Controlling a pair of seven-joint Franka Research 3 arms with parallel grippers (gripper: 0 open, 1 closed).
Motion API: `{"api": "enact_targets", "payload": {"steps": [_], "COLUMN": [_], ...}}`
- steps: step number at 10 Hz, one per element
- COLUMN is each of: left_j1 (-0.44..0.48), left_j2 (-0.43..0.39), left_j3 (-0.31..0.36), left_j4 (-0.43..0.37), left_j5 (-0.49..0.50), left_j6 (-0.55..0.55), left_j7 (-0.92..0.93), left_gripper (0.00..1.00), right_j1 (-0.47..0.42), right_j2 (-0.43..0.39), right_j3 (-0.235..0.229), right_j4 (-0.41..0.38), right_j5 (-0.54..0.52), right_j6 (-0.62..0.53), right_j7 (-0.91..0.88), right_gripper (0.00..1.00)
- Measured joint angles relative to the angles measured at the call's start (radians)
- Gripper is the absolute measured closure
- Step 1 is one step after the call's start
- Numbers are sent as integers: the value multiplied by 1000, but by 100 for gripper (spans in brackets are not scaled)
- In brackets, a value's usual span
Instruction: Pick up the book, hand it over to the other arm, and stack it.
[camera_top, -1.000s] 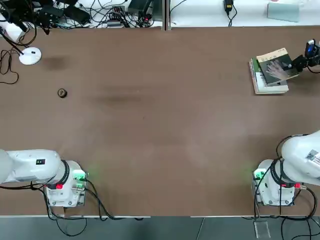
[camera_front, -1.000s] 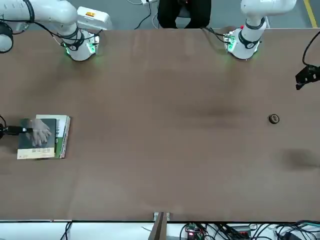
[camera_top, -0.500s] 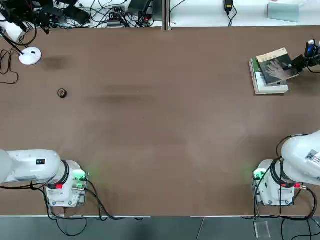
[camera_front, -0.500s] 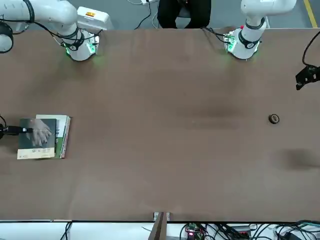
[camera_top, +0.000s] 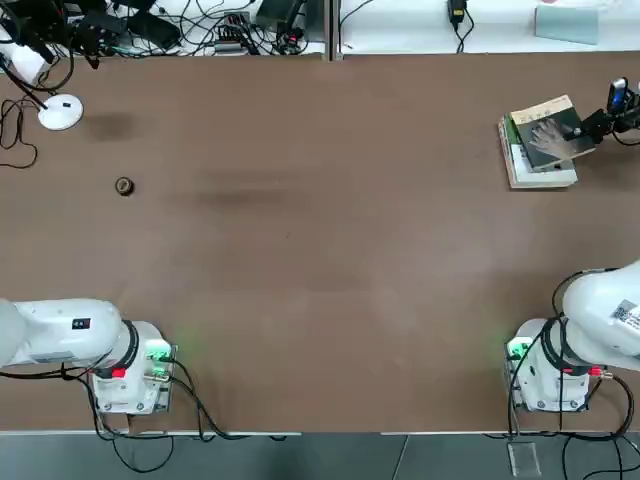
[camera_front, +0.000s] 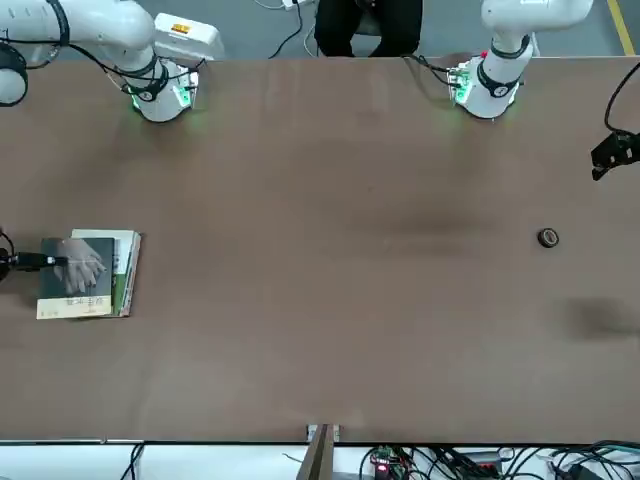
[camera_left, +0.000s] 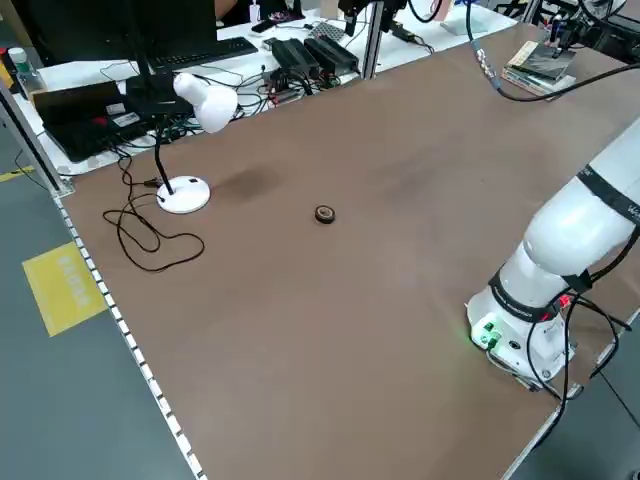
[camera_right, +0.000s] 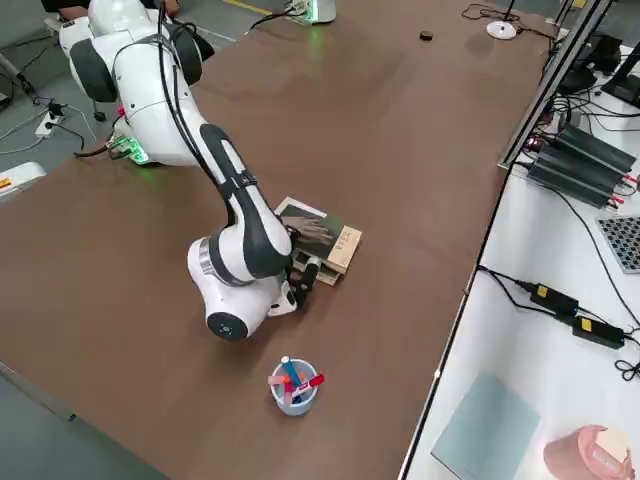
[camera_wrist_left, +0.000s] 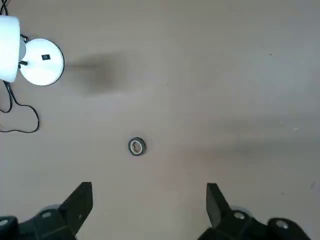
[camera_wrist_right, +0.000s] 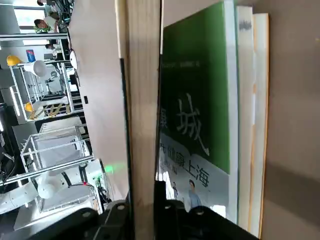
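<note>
The right end effector (camera_top: 603, 121) is clamped on the edge of the book (camera_top: 549, 133), holding it over the green-and-white book (camera_top: 537, 170) at the counter's (camera_top: 320, 250) far right. The left end effector (camera_wrist_left: 148, 205) hangs parked, fingers spread.

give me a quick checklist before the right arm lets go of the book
1. Right hand shut on the thin dark grey-brown paperback with the pale hand on its cover: ok.
2. Paperback over the thicker green-and-white book: ok, though turned askew, corners overhanging.
3. Paperback lying flat on the lower book: cannot tell; the right wrist view shows its edge apart from the green cover.
4. Left hand open, far off above the small dark ring: ok.
5. Cup of pens near the right arm's wrist: ok, apart.
</note>
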Motion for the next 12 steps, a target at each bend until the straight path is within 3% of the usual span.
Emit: {"api": "enact_targets", "payload": {"steps": [4,10,11,12], "left_j1": [0,1,4,8], "left_j2": [0,0,0,0], "left_j3": [0,0,0,1], "left_j4": [0,0,0,0], "left_j5": [0,0,0,0], "left_j6": [0,2,2,3], "left_j7": [1,12,12,12], "left_gripper": [0,0,0,0], "right_j1": [1,0,-2,-3], "right_j2": [0,0,0,0], "right_j3": [0,-1,-1,-2], "right_j4": [0,0,0,0], "right_j5": [0,-3,-5,-8], "right_j6": [1,1,1,1], "right_j7": [1,5,5,5], "right_gripper": [83,24,17,17]}}
